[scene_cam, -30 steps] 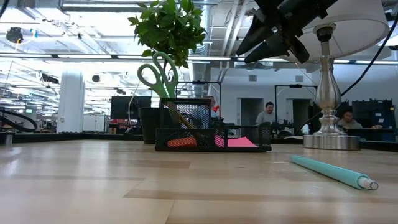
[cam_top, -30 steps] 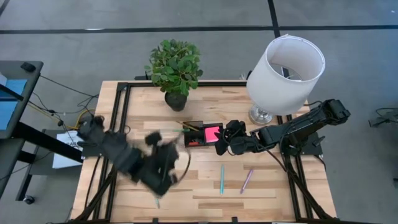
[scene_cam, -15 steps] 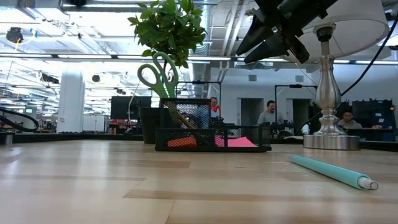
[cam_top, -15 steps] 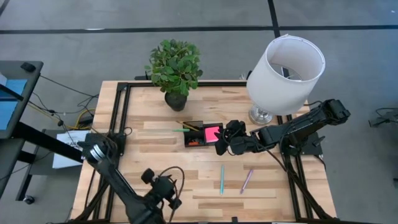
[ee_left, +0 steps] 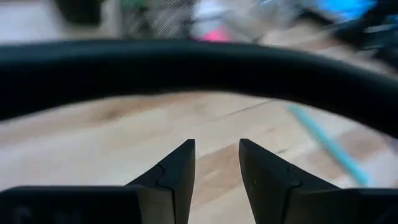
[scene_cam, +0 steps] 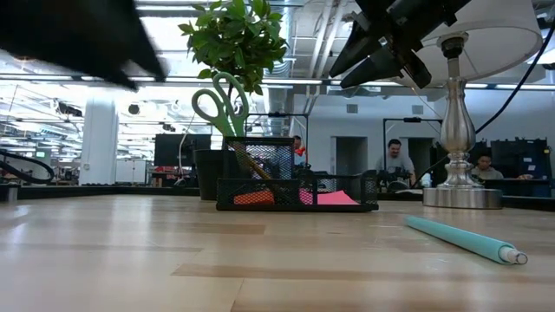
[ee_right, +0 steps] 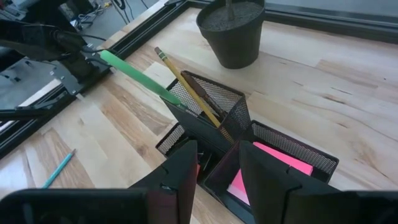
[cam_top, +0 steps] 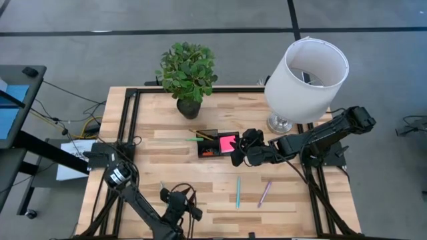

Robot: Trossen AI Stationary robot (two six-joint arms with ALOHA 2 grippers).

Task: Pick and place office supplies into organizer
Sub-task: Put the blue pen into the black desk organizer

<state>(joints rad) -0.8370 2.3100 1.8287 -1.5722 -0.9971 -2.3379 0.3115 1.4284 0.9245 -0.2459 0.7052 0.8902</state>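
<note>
The pale, planked wooden worktop is framed by black rails along its left, right and far edges. Its middle and left stretches lie mostly bare, so there is free room between the near edge and the black wire-mesh organizer, which sits near the worktop's centre. Just behind it stands a dark round plant pot with a leafy green plant, and at the far right corner a lamp with a white drum shade on a metal base.

The organizer's tall mesh cup holds green-handled scissors and a yellow pencil, both leaning out. A pink square sticky-note pad lies flat in a low compartment, with small red bits in the one beside it. On the open wood nearer the front edge lie two thin teal pens and a thin pink pen, apart from each other.

The right gripper hovers just over the organizer's right end, arm stretched in from the right, its dark fingers slightly parted and empty. The left gripper hangs low at the near edge, arm folded, its fingers parted a little around nothing.
</note>
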